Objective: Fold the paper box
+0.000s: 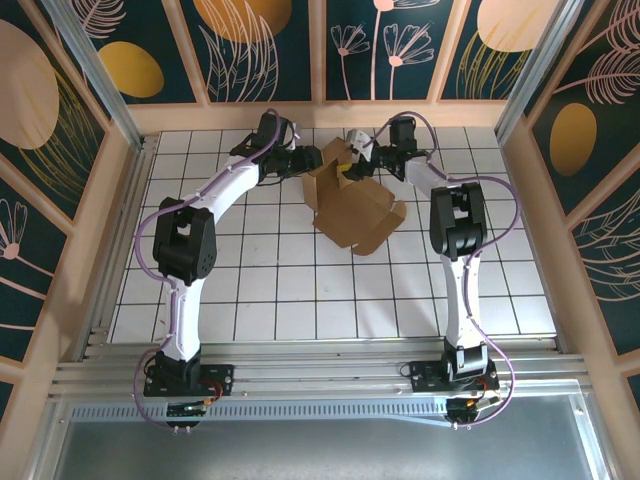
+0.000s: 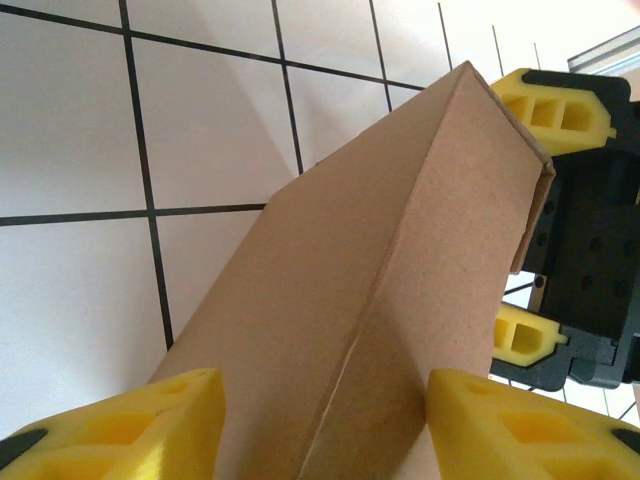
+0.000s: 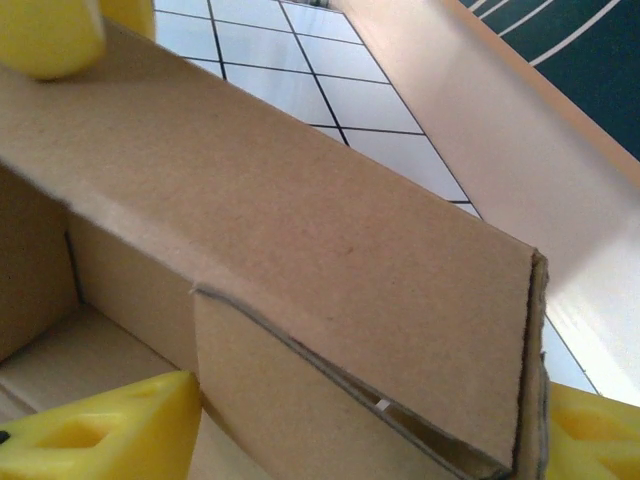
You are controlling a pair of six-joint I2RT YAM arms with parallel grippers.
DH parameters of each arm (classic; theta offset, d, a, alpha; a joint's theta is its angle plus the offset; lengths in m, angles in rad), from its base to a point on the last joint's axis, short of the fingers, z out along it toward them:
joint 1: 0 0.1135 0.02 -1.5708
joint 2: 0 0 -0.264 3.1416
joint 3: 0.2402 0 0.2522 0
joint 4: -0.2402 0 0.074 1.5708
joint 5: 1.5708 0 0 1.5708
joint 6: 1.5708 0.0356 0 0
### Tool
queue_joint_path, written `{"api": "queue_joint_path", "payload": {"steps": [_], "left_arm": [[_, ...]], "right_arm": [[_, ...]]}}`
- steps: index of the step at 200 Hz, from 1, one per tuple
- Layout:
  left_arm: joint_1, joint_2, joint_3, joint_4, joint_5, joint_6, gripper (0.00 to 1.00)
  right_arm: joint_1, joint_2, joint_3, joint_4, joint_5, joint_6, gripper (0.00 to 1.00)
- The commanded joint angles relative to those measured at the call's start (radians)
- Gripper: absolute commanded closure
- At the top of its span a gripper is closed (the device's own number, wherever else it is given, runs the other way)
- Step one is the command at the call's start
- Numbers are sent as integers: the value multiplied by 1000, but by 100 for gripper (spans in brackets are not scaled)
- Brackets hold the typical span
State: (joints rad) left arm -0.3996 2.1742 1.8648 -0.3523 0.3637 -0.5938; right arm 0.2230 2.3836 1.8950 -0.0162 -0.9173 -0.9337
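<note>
The paper box (image 1: 352,208) is brown cardboard, partly folded, lying on the white tiled table (image 1: 260,290) near the back. One raised wall stands at its far side and flaps spread out at the front and right. My left gripper (image 1: 320,160) meets that wall from the left. In the left wrist view the left gripper (image 2: 325,400) is shut on the folded wall of the paper box (image 2: 380,290), with a yellow finger against each side. My right gripper (image 1: 355,160) comes from the right. The right gripper (image 3: 370,425) is closing on the doubled wall of the paper box (image 3: 330,250).
The right gripper's yellow fingers (image 2: 555,105) show beyond the wall in the left wrist view. A left fingertip (image 3: 50,35) pokes over the wall in the right wrist view. A wooden rim (image 1: 330,115) and patterned panels close in the table just behind the box.
</note>
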Motion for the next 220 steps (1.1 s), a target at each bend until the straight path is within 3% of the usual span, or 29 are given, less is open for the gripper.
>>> {"api": "queue_joint_path", "payload": {"steps": [1, 29, 46, 102, 129, 155, 169, 220], "left_arm": [[-4, 44, 15, -54, 18, 19, 45], [-4, 49, 31, -62, 26, 25, 44], [-2, 50, 52, -73, 16, 23, 37], [5, 67, 117, -84, 17, 12, 32], [5, 60, 97, -77, 21, 9, 32], [7, 49, 80, -85, 11, 12, 32], [8, 37, 75, -88, 2, 11, 32], [19, -60, 57, -90, -35, 0, 24]], "right_arm": [[28, 28, 41, -25, -39, 54, 34], [39, 31, 39, -24, 11, 105, 47], [45, 31, 28, -17, 31, 127, 55], [96, 12, -34, -10, 120, 100, 59], [103, 13, -35, -2, 172, 140, 78], [102, 7, -45, 31, 264, 213, 89], [105, -7, -72, 74, 297, 244, 100], [125, -77, -211, 237, 362, 333, 100]]}}
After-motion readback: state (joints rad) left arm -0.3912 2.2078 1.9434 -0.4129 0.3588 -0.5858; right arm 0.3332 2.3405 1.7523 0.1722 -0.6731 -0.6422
